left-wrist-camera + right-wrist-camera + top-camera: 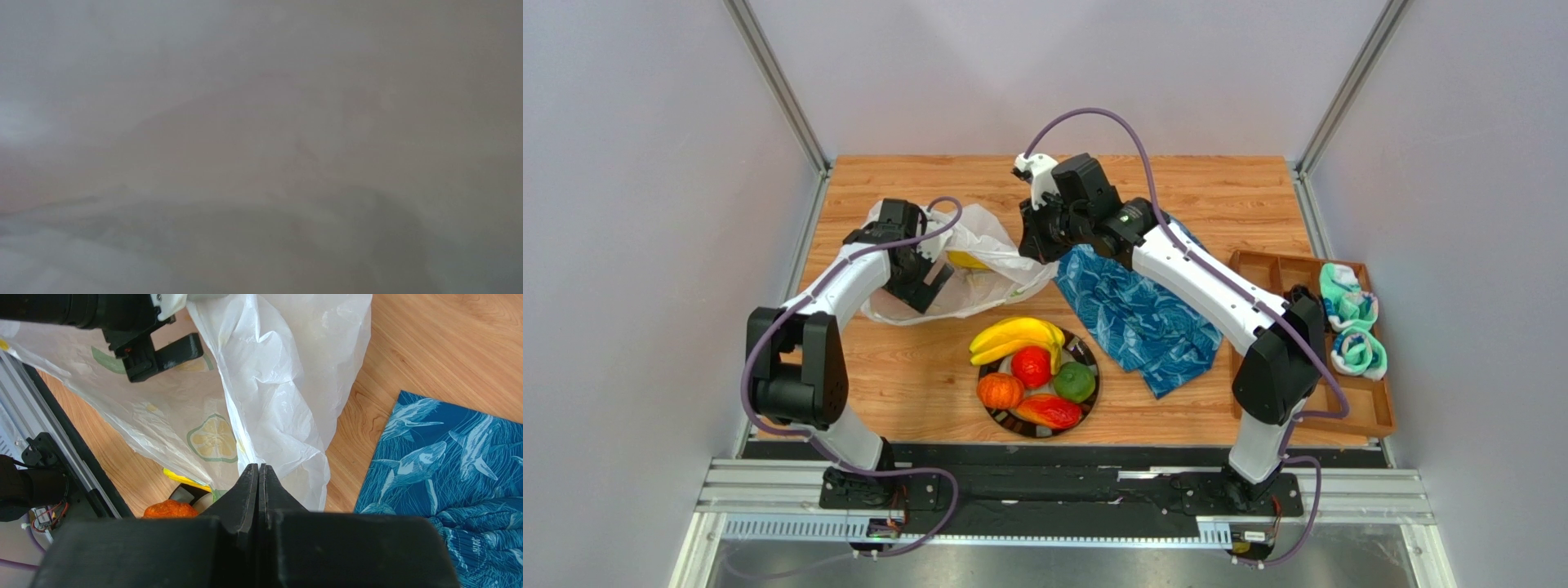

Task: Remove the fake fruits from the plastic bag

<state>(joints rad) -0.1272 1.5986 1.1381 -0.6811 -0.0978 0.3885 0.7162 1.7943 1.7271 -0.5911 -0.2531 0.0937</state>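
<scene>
Right gripper (258,471) fingers pressed together on a fold of the bag (270,386), left gripper (934,282) sunk in the bag mouth with fingers wide open, a yellow fruit (967,260) just beyond its fingers, five fruits (1031,365) on plate (1085,352) near both.

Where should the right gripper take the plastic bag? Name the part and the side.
Probably the crumpled right edge of the plastic bag, approached from the right, over the blue cloth. The film stands in thin pinchable folds there, and the left gripper occupies the opposite side.
</scene>
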